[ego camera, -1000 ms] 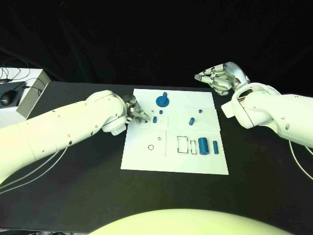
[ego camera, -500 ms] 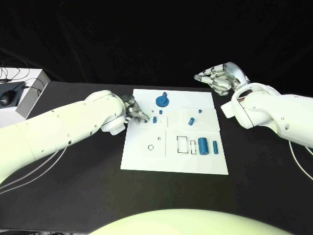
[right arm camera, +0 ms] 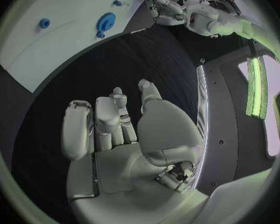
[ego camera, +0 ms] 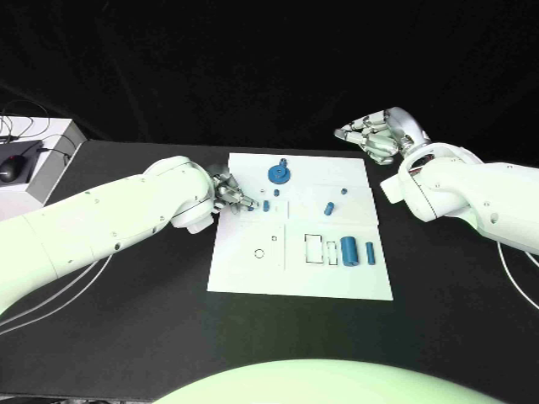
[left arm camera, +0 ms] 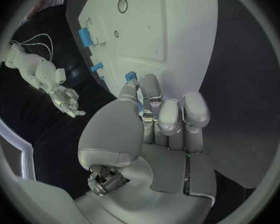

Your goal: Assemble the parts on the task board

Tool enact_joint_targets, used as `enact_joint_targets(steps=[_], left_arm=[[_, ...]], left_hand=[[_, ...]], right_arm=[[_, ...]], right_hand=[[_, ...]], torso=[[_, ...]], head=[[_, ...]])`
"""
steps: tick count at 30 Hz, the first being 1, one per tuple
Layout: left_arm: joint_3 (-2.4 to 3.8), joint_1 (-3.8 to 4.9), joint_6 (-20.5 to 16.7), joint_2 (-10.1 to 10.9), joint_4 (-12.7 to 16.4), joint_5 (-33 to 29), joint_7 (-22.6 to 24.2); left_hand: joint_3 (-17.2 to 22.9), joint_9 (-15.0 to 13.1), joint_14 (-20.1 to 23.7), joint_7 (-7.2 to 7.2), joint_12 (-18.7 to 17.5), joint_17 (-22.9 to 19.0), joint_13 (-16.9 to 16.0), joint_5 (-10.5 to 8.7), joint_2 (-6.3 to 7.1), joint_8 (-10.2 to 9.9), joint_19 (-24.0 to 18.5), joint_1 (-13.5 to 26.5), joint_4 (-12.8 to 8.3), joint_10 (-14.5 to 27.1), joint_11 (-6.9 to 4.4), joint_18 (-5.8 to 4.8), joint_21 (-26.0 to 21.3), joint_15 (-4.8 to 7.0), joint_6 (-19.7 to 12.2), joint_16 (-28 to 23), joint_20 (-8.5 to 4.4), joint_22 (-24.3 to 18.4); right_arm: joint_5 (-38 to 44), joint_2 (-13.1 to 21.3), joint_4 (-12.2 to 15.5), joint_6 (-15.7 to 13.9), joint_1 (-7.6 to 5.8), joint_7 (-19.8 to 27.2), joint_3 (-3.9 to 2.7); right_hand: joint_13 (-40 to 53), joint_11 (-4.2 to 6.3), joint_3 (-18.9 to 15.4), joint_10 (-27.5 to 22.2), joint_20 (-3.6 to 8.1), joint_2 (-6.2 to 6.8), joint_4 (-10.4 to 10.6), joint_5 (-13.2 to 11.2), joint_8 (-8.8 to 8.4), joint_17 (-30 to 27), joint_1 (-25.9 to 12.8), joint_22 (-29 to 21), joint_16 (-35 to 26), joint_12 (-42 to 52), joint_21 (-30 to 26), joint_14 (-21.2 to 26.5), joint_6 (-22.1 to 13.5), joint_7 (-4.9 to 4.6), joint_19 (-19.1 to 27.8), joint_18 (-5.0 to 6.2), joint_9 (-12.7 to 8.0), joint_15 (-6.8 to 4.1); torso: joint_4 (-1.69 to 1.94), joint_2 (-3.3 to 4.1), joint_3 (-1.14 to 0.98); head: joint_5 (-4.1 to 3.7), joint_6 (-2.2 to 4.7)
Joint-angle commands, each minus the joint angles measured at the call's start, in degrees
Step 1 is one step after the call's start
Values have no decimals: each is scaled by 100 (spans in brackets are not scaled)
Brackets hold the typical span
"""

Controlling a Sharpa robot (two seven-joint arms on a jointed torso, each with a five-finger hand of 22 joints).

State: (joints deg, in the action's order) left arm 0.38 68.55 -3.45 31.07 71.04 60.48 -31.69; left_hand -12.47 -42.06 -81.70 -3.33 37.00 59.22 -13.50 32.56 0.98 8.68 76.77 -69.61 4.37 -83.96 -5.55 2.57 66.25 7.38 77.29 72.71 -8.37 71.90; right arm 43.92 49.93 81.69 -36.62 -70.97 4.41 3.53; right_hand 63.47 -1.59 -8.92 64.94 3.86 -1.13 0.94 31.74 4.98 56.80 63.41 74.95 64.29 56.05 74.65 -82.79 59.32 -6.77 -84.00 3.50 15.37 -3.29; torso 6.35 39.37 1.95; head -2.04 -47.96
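Observation:
The white task board (ego camera: pixel 297 268) lies mid-table. My left hand (ego camera: pixel 236 195) is at its left edge, thumb and a finger pinching a small blue peg (left arm camera: pixel 131 76) low over the board's upper left area. On the board are a blue gear (ego camera: pixel 280 174), some small blue pegs (ego camera: pixel 329 208), a thick blue cylinder (ego camera: pixel 349 251) and a thin one (ego camera: pixel 370 251). My right hand (ego camera: pixel 376 135) hovers off the board's far right corner, holding nothing, fingers loosely apart (right arm camera: pixel 109 119). The right wrist view also shows the gear (right arm camera: pixel 105 21).
A white box (ego camera: pixel 45 143) with a black mouse (ego camera: pixel 11 169) and cables stands at the table's left edge. Black table surface surrounds the board, with open room in front of it and to its right.
My left hand has stayed still at the board's left edge with the peg. The right arm has stayed still.

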Motion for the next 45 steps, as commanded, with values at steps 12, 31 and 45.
enact_joint_targets(steps=[12, 31, 45], left_arm=[[120, -5, -208, 85, 117, -55, 222], [466, -36, -573, 300, 308, -635, 636], [504, -63, -828, 272, 215, -424, 2957]], left_hand=[[-10, -32, 23, 15, 33, 7, 9, -44, 7, -25, -6, -64, 146, -256, -33, -51, -28, 25, 22, 2, -39, 9], [19, 49, 211, 208, -315, -642, 83, -34, 47, -193, -329, -245, 210, 88, 84, 38, -581, -22, -392, -515, -11, -371], [898, 2612, 2427, 1015, -2172, -2937, 1000, -19, -62, -507, -2357, -1742, -738, 1901, 1012, 240, -3430, -907, -1754, -3066, 911, -2093]], right_arm=[[46, 9, 6, 61, 12, 77, -3], [40, 36, 12, 53, 15, 86, -3], [-72, 58, -33, 16, 15, 245, -3]], right_hand=[[4, 41, 14, 15, 4, -41, -27, 17, -36, 0, -8, 1101, -26, -5, -10, 5, 16, -9, -484, 22, -8, 18], [4, 41, 14, 15, 4, -41, -27, 17, -36, 0, -8, 1101, -26, -5, -10, 5, 16, -9, -484, 22, -8, 18], [-146, 27, 33, -96, -5, -51, -85, 21, -56, -68, 20, 1078, -104, -191, -103, 24, -27, -30, -474, 37, -35, 29]], torso=[[2, 1, -3], [1, 0, -8], [7, -2, 1]], head=[[-20, 4], [-28, 3], [-61, 103]])
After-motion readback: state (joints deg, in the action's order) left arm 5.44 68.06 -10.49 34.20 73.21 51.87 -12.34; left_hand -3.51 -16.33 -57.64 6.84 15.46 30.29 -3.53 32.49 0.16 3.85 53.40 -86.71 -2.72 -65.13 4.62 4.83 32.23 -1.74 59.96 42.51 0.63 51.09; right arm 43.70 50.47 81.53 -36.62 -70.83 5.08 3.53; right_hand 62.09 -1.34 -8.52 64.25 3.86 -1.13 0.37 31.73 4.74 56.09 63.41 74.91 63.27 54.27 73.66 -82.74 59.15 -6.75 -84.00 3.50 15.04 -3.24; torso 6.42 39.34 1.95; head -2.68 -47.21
